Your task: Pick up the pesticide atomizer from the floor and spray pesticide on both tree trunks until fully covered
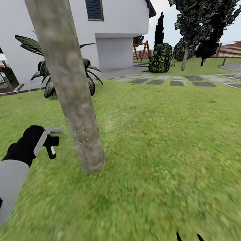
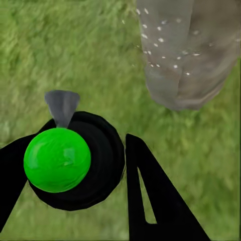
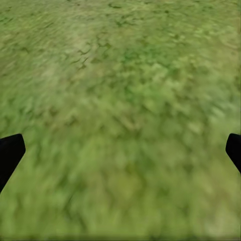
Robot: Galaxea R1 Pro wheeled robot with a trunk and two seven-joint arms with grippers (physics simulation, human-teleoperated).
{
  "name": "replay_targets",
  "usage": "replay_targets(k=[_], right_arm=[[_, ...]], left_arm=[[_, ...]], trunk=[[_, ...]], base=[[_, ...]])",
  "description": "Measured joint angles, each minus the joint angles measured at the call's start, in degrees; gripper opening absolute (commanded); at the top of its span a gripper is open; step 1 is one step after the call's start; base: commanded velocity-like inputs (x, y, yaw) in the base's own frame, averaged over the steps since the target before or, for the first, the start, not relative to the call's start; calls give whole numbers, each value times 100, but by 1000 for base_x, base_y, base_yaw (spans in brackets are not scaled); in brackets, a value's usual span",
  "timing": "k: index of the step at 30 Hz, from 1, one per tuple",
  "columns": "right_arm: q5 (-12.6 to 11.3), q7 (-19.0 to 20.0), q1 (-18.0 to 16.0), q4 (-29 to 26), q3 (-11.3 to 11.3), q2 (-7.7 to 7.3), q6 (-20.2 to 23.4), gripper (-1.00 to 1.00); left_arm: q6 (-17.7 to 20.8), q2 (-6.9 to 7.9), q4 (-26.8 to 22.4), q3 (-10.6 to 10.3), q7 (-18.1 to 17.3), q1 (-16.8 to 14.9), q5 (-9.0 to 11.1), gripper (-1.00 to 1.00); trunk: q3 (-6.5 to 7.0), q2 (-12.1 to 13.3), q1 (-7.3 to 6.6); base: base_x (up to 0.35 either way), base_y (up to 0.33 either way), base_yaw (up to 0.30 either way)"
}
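A thick pale grey-beige tree trunk leans slightly and rises from the grass lawn left of centre. My left gripper is shut on the pesticide atomizer, a black sprayer with a grey nozzle that points at the trunk's lower part. Whitish pesticide specks dot the bark near the base. In the left wrist view the atomizer shows a green round top and a grey nozzle, with the speckled trunk just beyond. A second tree with dark jagged foliage stands far right. My right gripper is open low over the grass.
A white house stands behind the trunk, with a broad-leaved striped bush at its corner. Grey stepping stones cross the lawn at right. A brown slat fence runs along the far right. Open grass spreads to the right of the trunk.
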Motion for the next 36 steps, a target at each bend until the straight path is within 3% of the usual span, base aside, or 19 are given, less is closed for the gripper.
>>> replay_targets(k=[7, 10, 13, 16, 19, 22, 25, 29, 33, 36], right_arm=[[0, 0, 1, 0, 0, 0, -3, 100], [0, 0, 1, 0, 0, 0, -2, 100], [0, 0, 1, 0, 0, 0, -5, 100], [0, 0, 1, 0, 0, 0, -2, 100], [0, 0, 1, 0, -1, 0, -2, 100], [0, 0, 1, 0, 0, 0, -3, 100], [0, 0, 1, 0, 0, 0, -3, 100], [0, 0, 1, 0, 0, 0, -5, 100], [-4, 0, 1, 0, -5, 0, -4, 100], [-25, -15, 0, -23, -22, 13, -9, 100]], left_arm=[[0, -152, -38, -23, -41, -19, 20, -100], [2, 76, -9, -16, -43, -28, -60, -100], [0, 238, -16, -13, -46, -29, -11, -100], [21, 110, -42, -26, -58, -28, 53, -100], [46, -176, -87, -31, -71, -87, 68, -100], [64, -311, -226, -32, -71, -119, 56, -100], [102, -543, -406, -46, -72, -132, 69, -100], [102, -546, -415, -298, -71, -119, 44, -100], [95, -731, -417, -352, -72, -125, 45, -100], [97, -683, -417, -341, -71, -118, 16, -100]], trunk=[[0, 0, 0], [0, 0, 0], [0, 0, 0], [0, 0, 0], [0, 0, 0], [0, 0, 0], [0, 0, 0], [0, 0, 0], [0, -1, 0], [0, 0, 0]], base=[[0, 0, 0], [0, 0, 0], [0, 0, 0], [0, 0, 0], [0, 0, 0], [0, 0, 0], [0, 0, 0], [-225, -70, 0], [-204, -88, 0], [-25, -11, 0]])
